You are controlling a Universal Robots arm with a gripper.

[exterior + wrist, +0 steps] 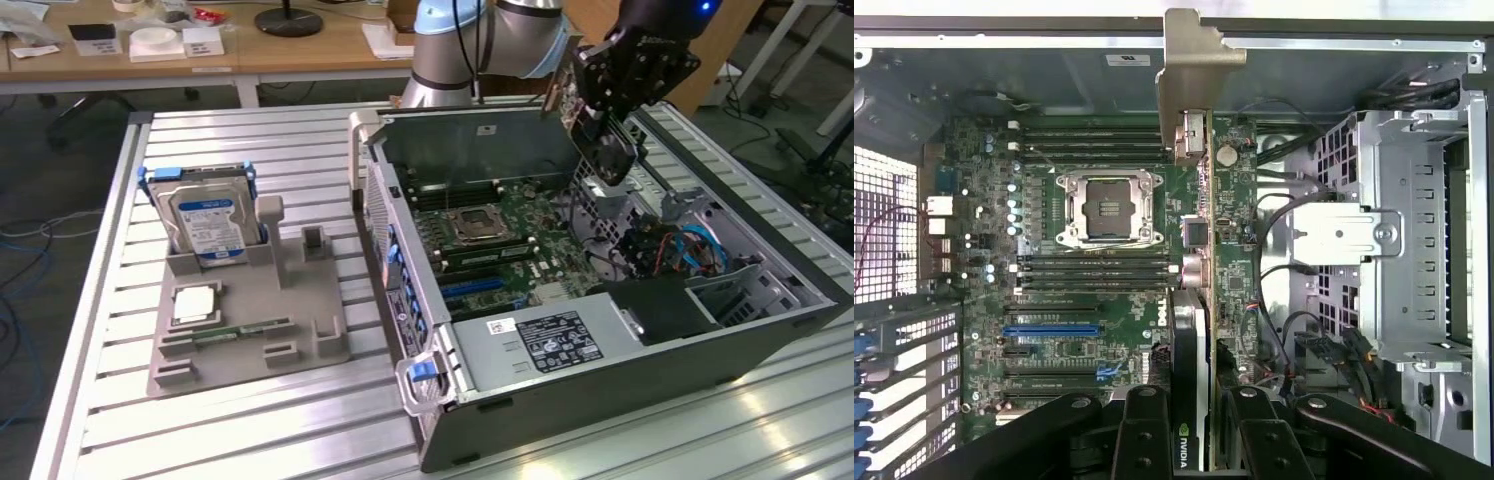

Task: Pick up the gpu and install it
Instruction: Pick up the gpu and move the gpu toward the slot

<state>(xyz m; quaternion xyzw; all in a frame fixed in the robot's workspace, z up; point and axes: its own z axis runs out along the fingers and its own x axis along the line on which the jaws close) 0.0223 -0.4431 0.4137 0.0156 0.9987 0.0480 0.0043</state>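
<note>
— Nearest in the wrist view: clamped edge-on in the gripper, with jaws narrowed onto the gpu, above the case.
— Looks light, stiff, fragile; safest taken by the rigid edges. Shows a pale bracket.
— Exterior view: hangs tilted from the gripper over the open case, showing a black fan.

Probably a robotics lab: slotted aluminium bench, open computer tower, robot arm, cluttered wooden desks behind.

My slatted bench carries two things. Grey parts holder lower left, open computer case at right.
</note>
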